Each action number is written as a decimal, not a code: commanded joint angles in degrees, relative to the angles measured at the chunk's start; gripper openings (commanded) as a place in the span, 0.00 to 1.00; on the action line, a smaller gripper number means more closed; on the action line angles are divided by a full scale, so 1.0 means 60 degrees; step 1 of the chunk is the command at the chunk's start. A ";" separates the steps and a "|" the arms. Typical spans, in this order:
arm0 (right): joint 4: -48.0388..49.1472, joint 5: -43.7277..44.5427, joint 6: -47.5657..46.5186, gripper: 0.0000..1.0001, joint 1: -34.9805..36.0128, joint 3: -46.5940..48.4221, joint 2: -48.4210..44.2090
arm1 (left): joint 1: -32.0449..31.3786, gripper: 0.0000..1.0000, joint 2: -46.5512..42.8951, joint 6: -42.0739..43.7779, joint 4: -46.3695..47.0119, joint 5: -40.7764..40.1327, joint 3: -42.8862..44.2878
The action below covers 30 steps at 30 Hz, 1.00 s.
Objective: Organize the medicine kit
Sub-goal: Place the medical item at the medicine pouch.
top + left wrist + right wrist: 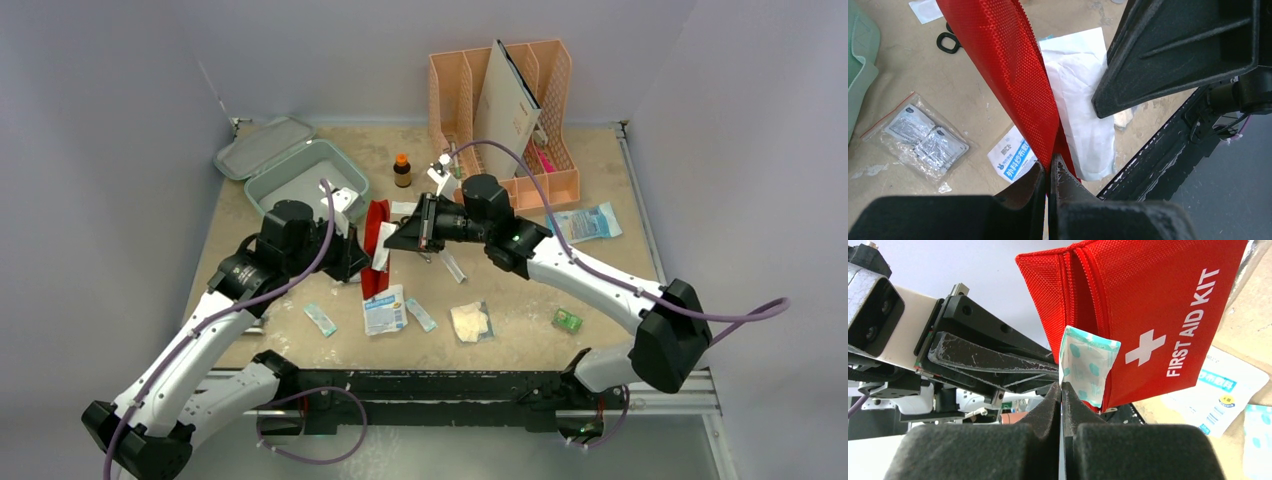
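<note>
The mint-green medicine kit (300, 178) lies open at the back left, its lid (262, 147) flat behind it; its edge shows in the left wrist view (858, 65). Over the table's middle hangs a red first-aid pouch (376, 250) (1158, 315) (1003, 65). My left gripper (360, 262) (1050, 165) is shut on the pouch's edge. My right gripper (393, 243) (1062, 385) is shut on a white-and-teal packet (1087, 367) (1083, 100). That packet stands against the pouch's side; whether it reaches inside, I cannot tell.
A peach file organizer (510, 110) stands at the back, with a brown bottle (402, 170) to its left. Loose packets lie below the pouch: a gauze pack (384, 310) (1010, 160), a tan sachet (470, 322), a green box (567, 320), a zip bag (923, 140).
</note>
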 commanded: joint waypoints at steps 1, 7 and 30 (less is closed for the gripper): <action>-0.0438 0.0448 -0.0456 0.00 0.0039 0.0474 -0.0062 | -0.0007 0.00 0.0052 0.0062 0.0597 0.0354 -0.0069; -0.0435 0.0356 -0.0343 0.00 0.0058 0.0622 0.0183 | -0.0010 0.00 0.0068 0.0060 0.0643 0.0464 -0.0087; -0.1998 0.0114 -0.2360 0.00 0.0940 0.1520 -0.0047 | -0.0018 0.00 0.0283 0.0085 0.1075 0.0249 -0.0275</action>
